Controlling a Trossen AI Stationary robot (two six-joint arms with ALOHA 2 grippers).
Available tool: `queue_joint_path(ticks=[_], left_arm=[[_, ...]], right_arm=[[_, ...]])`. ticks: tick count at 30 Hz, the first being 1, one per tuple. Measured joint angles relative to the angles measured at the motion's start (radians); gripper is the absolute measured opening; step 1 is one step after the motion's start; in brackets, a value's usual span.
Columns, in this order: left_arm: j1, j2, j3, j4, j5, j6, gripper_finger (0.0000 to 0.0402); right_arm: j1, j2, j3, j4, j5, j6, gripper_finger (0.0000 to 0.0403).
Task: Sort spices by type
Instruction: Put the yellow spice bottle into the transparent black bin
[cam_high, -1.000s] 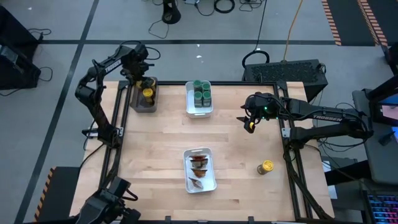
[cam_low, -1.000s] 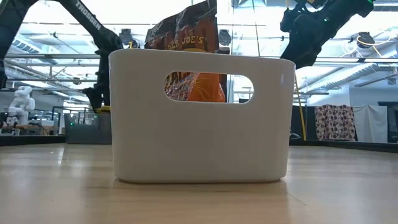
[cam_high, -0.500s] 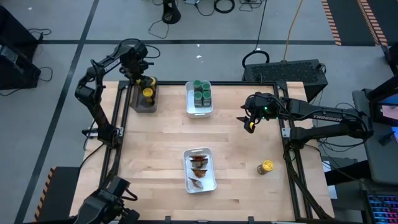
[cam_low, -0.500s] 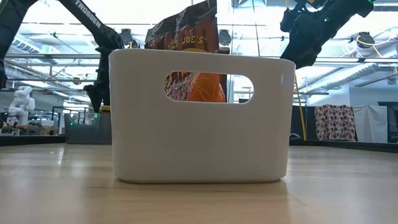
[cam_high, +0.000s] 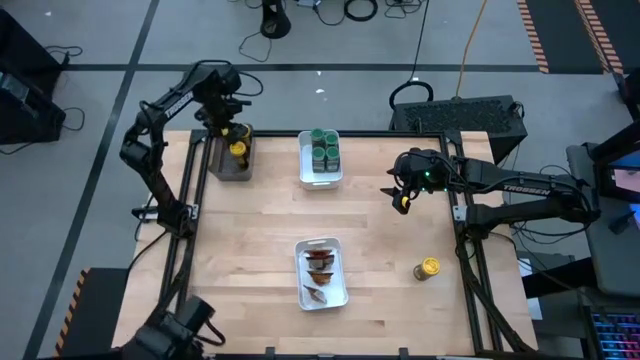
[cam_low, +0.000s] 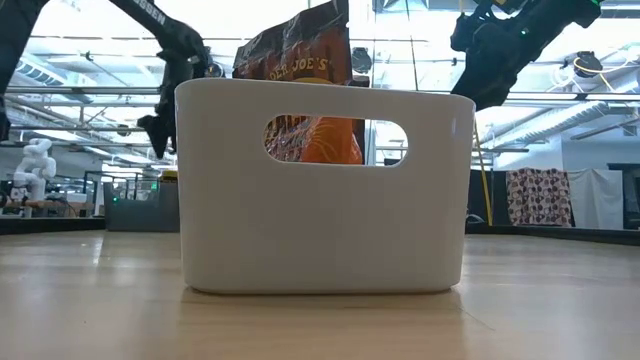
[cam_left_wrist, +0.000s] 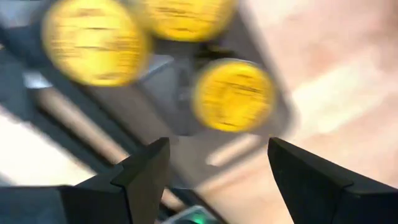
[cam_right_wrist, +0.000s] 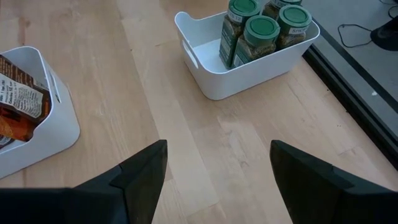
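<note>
Above the grey tray (cam_high: 228, 163), my left claw (cam_left_wrist: 214, 163) hangs released over yellow-lidded jars (cam_left_wrist: 233, 95).

My right claw (cam_right_wrist: 217, 168) waits released; one yellow jar (cam_high: 428, 268) stands alone on the worktop (cam_high: 260, 220), green jars (cam_high: 323, 146) and packets (cam_high: 319, 262) binned.

Left wrist view is motion-blurred: 3 yellow-lidded jars (cam_left_wrist: 233, 94) show only as smeared discs, 2 of them cut off by the top edge, and the dark grey tray (cam_left_wrist: 168, 99) under them has no clear outline.

In the low view, a white bin (cam_low: 320, 190) at centre hides most of the brown-orange packets (cam_low: 300, 60); only their tops and a patch through the handle slot show.

In the right wrist view, green-lidded jars (cam_right_wrist: 261, 34) are cropped at the top edge.
</note>
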Motion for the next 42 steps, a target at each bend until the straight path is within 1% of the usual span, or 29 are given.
queue_joint_path(ticks=[3, 9, 12, 14, 18, 19, 23, 27, 29, 32, 34, 35, 37, 42], left_arm=[[-0.070, -0.031, 0.000, -0.018, 0.062, -0.001, 0.0274], [-0.274, -0.130, 0.000, -0.003, 0.070, 0.010, 0.0274], [-0.404, -0.200, -0.003, 0.059, 0.070, -0.011, 0.0274], [-0.498, -0.255, -0.025, 0.150, 0.079, -0.024, 0.0274], [-0.679, -0.359, -0.114, 0.382, 0.135, -0.040, 0.0274], [-0.719, -0.385, -0.145, 0.442, 0.144, -0.040, 0.0274], [-0.853, -0.475, -0.286, 0.654, 0.145, -0.051, 0.0274], [-0.955, -0.545, -0.452, 0.867, 0.130, -0.075, 0.0274], [-0.994, -0.566, -0.527, 0.990, 0.120, -0.097, 0.0274], [-1.053, -0.578, -0.609, 1.159, 0.117, -0.121, 0.0274], [-1.098, -0.578, -0.641, 1.269, 0.117, -0.119, 0.0273], [-1.117, -0.579, -0.651, 1.312, 0.116, -0.114, 0.0273], [-1.156, -0.575, -0.656, 1.356, 0.100, -0.086, 0.0273], [-1.234, -0.571, -0.656, 1.390, -0.041, -0.012, 0.0273]], right_arm=[[0.000, 0.000, 0.000, 0.000, 0.000, 0.000, 0.0267], [0.000, 0.000, 0.000, 0.000, 0.000, 0.000, 0.0267], [0.000, 0.000, 0.000, 0.000, 0.000, 0.000, 0.0267], [0.000, 0.000, 0.000, 0.001, 0.000, 0.000, 0.0267], [0.000, 0.000, 0.000, 0.030, -0.001, 0.030, 0.0267], [0.000, 0.000, 0.000, 0.021, -0.006, 0.051, 0.0267], [0.000, 0.001, 0.005, -0.001, -0.079, 0.097, 0.0267], [0.000, 0.000, 0.025, -0.025, -0.097, 0.187, 0.0267], [-0.001, 0.000, 0.042, -0.065, -0.166, 0.226, 0.0267], [0.007, 0.010, 0.067, -0.087, -0.343, 0.282, 0.0267], [0.029, 0.019, 0.076, -0.087, -0.435, 0.330, 0.0267], [0.047, 0.029, 0.084, -0.091, -0.461, 0.354, 0.0267], [0.092, 0.049, 0.101, -0.114, -0.476, 0.407, 0.0267], [0.238, 0.128, 0.160, -0.280, -0.477, 0.573, 0.0267]])
